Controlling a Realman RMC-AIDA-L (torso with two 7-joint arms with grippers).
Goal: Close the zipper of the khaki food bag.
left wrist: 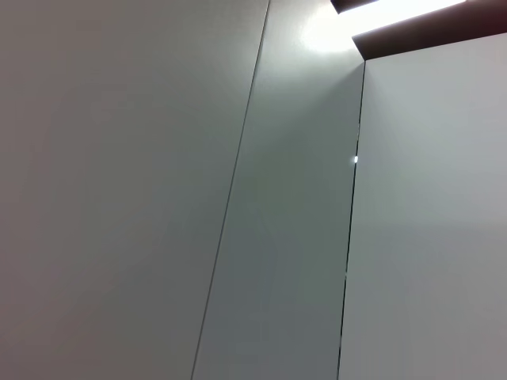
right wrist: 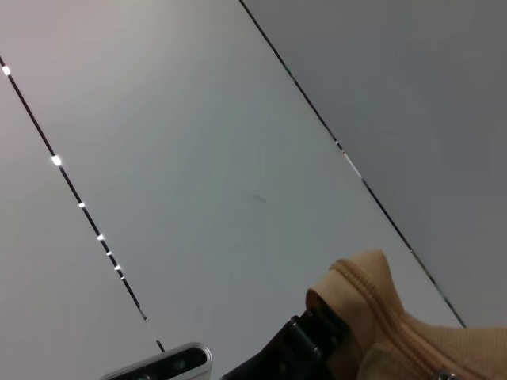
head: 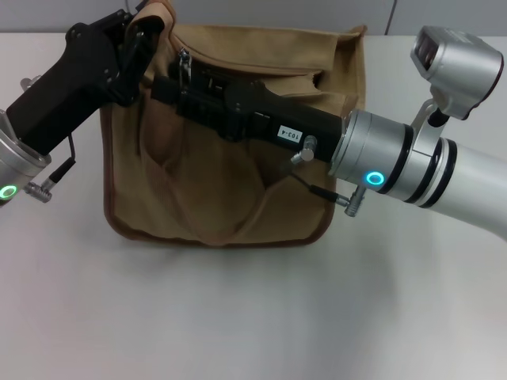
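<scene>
Khaki bag (head: 222,182) standing mid-table, top gaping. Right gripper (head: 184,85) reaching across toward ten o'clock, apparently closing on the zipper pull (head: 184,63); left gripper (head: 146,36) gripping the bag's corner at eleven o'clock. Risk: pull slipping free, or fabric bunching and jamming the slider.

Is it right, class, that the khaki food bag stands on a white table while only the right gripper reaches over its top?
Not quite. In the head view both work at the khaki food bag: the left gripper at its left top corner, the right gripper across its top. The white table is right.
</scene>
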